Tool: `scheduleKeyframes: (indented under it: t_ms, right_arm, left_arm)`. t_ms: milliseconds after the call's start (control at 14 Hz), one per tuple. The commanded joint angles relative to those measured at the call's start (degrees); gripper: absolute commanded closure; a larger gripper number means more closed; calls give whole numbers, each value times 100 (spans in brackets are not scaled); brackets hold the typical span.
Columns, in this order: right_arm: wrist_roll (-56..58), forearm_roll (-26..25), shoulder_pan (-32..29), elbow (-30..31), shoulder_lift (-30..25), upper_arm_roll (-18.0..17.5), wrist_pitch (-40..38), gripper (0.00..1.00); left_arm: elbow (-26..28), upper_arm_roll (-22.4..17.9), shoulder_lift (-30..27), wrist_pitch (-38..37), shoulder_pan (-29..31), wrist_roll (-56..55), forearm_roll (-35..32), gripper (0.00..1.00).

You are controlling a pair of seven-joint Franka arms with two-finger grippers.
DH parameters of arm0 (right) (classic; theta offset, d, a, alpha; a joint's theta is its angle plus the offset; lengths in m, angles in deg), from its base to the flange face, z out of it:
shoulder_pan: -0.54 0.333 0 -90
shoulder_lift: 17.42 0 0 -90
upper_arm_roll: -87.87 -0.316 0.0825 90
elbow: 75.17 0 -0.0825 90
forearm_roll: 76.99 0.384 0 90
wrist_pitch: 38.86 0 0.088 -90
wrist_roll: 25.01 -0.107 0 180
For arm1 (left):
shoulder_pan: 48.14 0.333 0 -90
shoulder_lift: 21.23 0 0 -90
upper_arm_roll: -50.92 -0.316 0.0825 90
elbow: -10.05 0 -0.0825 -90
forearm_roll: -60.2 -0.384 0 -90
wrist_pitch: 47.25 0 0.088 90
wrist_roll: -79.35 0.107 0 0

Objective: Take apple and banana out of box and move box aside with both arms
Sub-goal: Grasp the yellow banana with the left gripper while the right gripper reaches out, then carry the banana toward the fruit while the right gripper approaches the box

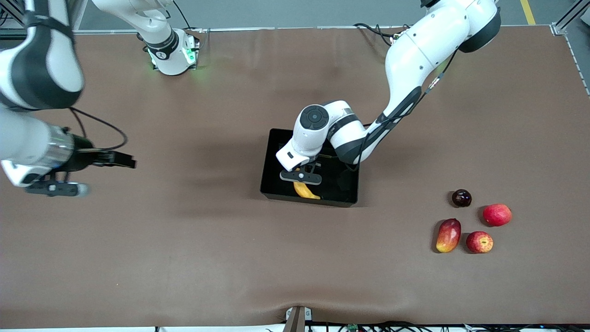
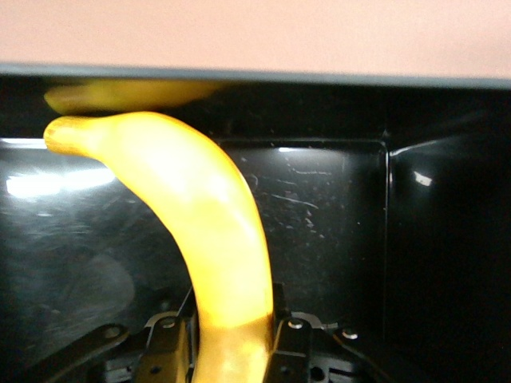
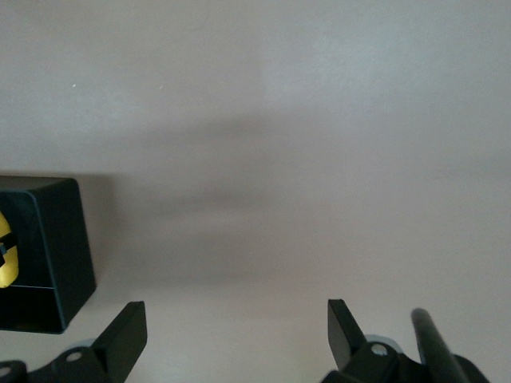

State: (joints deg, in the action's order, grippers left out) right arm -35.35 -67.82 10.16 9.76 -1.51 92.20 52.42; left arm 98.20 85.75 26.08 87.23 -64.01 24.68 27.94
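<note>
The left gripper (image 1: 302, 177) is down inside the black tray (image 1: 276, 184), and its jaws are pinching the banana (image 1: 305, 190) at one end. The rest of the banana curves away across the tray floor, and its tip lies close to the tray wall nearest the front camera. The tray sits in the middle of the brown surface (image 1: 184, 240), with lots of bare room on every side. The right gripper (image 1: 115, 159) hangs over the bare surface toward the right arm's end, well apart from the tray, and its jaws are spread wide with nothing in them. The small red apple (image 1: 479, 242) rests toward the left arm's end, just beside a mango (image 1: 448, 235), near a plain red fruit (image 1: 497, 215) and a small dark fruit (image 1: 461, 198).
</note>
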Motion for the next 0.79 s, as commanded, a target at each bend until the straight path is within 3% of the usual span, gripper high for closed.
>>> scheduleKeyframes:
  t_ms: [0,286,429,571,714]
  right_arm:
    - [-476,102,494,-65,227,51,3,0]
    - [-1311,111,1154,-65,464,51,91,0]
    - [-1698,111,1471,31,579,51,406,0]
    - [-1857,111,1761,189,684,51,828,0]
    - [-2234,102,2059,452,790,51,1231,0]
  left_arm:
    - [88,277,-608,-440,346,-115,79,100]
    - [105,866,-1162,-1011,1215,16,238,100]
    - [140,1383,-1233,-1257,1943,393,238,100]
    - [210,1876,-1216,-1564,2804,1155,246,100]
    - [324,2097,-1216,-1881,3465,2113,238,100]
